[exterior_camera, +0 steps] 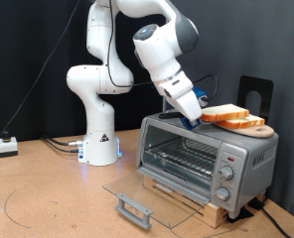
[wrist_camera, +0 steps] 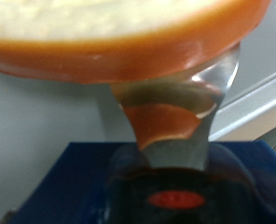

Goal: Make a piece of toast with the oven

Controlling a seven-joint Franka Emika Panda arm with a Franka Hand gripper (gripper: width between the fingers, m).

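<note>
In the exterior view, the toaster oven [exterior_camera: 207, 159] stands with its glass door [exterior_camera: 147, 194] dropped flat open. On its roof a wooden board [exterior_camera: 254, 128] carries bread; the gripper [exterior_camera: 199, 117] clamps a spatula under one slice of toast [exterior_camera: 223, 115]. In the wrist view, a shiny metal blade sits under the slice.

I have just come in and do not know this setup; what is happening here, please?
A white robot arm is working at a toaster oven. Its tool is on top of the oven, at a slice of bread that lies with a second slice on a wooden board. The wrist view shows the bread on a spatula's blade. The glass door is down and the rack inside is bare.
</note>
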